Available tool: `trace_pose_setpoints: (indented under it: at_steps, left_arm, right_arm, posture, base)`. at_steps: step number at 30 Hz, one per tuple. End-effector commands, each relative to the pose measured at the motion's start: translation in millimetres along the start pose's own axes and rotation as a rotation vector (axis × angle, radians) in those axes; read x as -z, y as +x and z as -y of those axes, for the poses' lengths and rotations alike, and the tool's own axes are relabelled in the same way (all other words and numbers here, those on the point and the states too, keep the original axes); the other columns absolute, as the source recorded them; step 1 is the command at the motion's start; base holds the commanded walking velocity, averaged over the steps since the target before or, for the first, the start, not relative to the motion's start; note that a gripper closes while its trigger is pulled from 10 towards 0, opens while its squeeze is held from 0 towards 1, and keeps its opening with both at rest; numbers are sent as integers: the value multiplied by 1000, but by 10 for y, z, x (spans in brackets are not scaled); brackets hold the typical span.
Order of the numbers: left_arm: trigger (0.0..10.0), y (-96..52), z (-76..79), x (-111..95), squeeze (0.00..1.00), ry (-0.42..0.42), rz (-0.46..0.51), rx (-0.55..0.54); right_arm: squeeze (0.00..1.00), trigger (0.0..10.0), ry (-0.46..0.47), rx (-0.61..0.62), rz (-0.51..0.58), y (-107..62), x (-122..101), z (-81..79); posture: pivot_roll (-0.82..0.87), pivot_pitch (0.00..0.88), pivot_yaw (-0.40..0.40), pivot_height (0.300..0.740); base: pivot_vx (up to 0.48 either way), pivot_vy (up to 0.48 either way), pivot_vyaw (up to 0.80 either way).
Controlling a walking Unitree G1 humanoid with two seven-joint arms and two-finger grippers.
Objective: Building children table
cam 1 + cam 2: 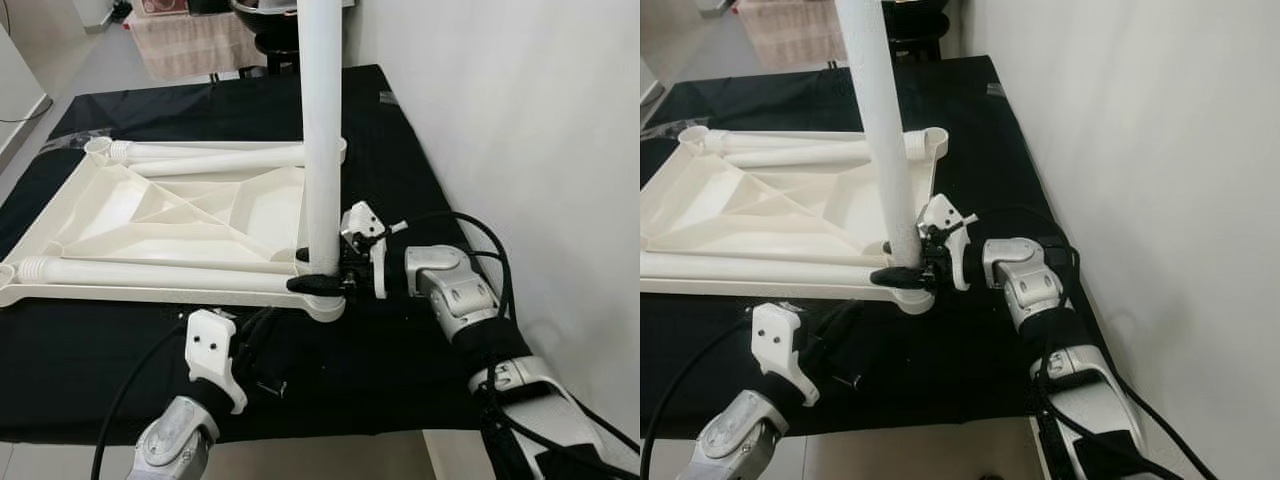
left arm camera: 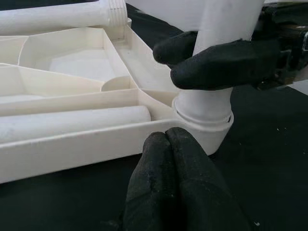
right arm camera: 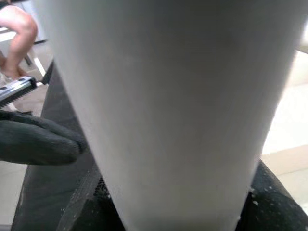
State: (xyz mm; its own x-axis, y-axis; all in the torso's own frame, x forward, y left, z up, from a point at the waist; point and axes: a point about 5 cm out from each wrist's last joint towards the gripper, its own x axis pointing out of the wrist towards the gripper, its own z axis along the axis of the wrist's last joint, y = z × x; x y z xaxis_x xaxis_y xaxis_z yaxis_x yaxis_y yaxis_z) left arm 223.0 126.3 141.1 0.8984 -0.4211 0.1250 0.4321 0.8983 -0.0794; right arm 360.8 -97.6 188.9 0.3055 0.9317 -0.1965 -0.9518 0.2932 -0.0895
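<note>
The white plastic tabletop (image 1: pixel 150 215) is laid upside down on the black-covered worktop (image 1: pixel 400 360), across the left and centre of the left eye view, with its ribbed underside facing up. Three loose legs are laid along it: two (image 1: pixel 215 155) by the far edge, one (image 1: pixel 160 273) by the near edge. A fourth leg (image 1: pixel 322 130) is stood upright in the corner socket (image 1: pixel 325 300) just below the centre of the frame.

The right tool (image 1: pixel 322 270) is clamped on the upright leg just above the socket, one finger on each side of the tube. The left tool (image 2: pixel 166 142) is held low in front of the same corner, its two fingers (image 2: pixel 187 173) pressed together and holding nothing.

The leg is judged to be a hollow, rigid, light tube with a smooth and rather slippery surface, so a hold may slide under twisting. A low hold near the socket is judged best, since the tall free end would give leverage to tip it. The tabletop is judged stiff but light, likely to shift on the cloth unless it is braced at its rim.
</note>
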Motion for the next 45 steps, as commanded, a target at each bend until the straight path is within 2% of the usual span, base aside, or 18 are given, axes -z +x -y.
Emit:
trace_pose_setpoints:
  at_steps: [1,9,10,11,12,13,14,19,20,21,22,25,26,31,32,33,35,45]
  left_arm:
    - [10000,-39,0,7,0,12,-15,-11]
    - [10000,-45,-14,-3,0,20,-16,-13]
    - [10000,-50,-38,-7,0,29,-19,-15]
    - [10000,-50,-38,-7,0,29,-19,-15]
    - [10000,-52,-68,-12,0,36,-22,-17]
    - [10000,-52,-68,-12,0,36,-22,-17]
    - [10000,-51,-93,-11,0,42,-25,-19]
    - [10000,-23,-105,10,0,33,-39,-1]
    - [10000,-8,-97,25,0,24,-48,15]
    - [10000,-8,-97,25,0,24,-48,15]
    - [10000,1,-93,36,0,16,-52,23]
    - [10000,5,-91,42,0,8,-52,21]
    - [10000,8,-87,45,0,2,-50,18]
    - [10000,20,-61,61,0,-16,-51,28]
    - [10000,24,-51,67,0,-24,-54,36]
    - [10000,27,-43,73,0,-29,-56,42]
    - [10000,31,-32,83,0,-35,-58,50]
    - [10000,25,-5,99,0,-46,-59,52]
  right_arm:
    - [0,0,46,54,-6,-66,167,2]
    - [0,0,57,200,-41,-198,346,38]
    - [0,0,152,458,-102,-123,541,-208]
    - [0,0,152,458,-102,-123,541,-208]
    - [0,0,147,651,-165,-170,618,-441]
    - [0,0,147,651,-165,-170,618,-441]
    - [0,0,126,777,-189,-194,579,-603]
    - [0,0,81,804,-163,-94,469,-608]
    - [0,7765,73,788,-164,-24,456,-562]
    - [0,7765,73,788,-164,-24,456,-562]
    - [0,10000,83,749,-139,56,422,-537]
    - [0,10000,92,699,-86,127,364,-518]
    - [1000,10000,83,634,-37,179,301,-490]
    - [1000,10000,28,509,75,188,93,-418]
    - [863,10000,11,453,99,161,10,-404]
    - [0,10000,-3,402,113,132,-51,-384]
    - [0,10000,-49,257,122,64,-139,-315]
    - [0,10000,-87,91,-25,38,-15,-57]
  posture:
    - [52,203,28,740]
    - [48,207,29,740]
    - [47,215,34,740]
    - [47,215,34,740]
    - [43,221,44,740]
    - [43,221,44,740]
    - [29,217,54,740]
    - [32,197,55,740]
    - [39,190,49,740]
    - [39,190,49,740]
    - [39,184,46,740]
    - [35,180,44,740]
    - [36,176,44,740]
    - [37,167,42,740]
    - [36,164,42,740]
    - [35,162,42,740]
    - [37,158,39,740]
    - [48,148,30,740]
  base:
    - [0,0,0]
    - [0,0,0]
    - [0,0,0]
    - [0,0,0]
    - [0,0,0]
    - [0,0,0]
    - [0,0,0]
    - [0,0,0]
    - [0,0,0]
    - [0,0,0]
    - [0,0,0]
    - [0,0,0]
    - [0,0,0]
    - [0,0,0]
    - [0,0,0]
    - [0,0,0]
    - [0,0,0]
    - [0,0,0]
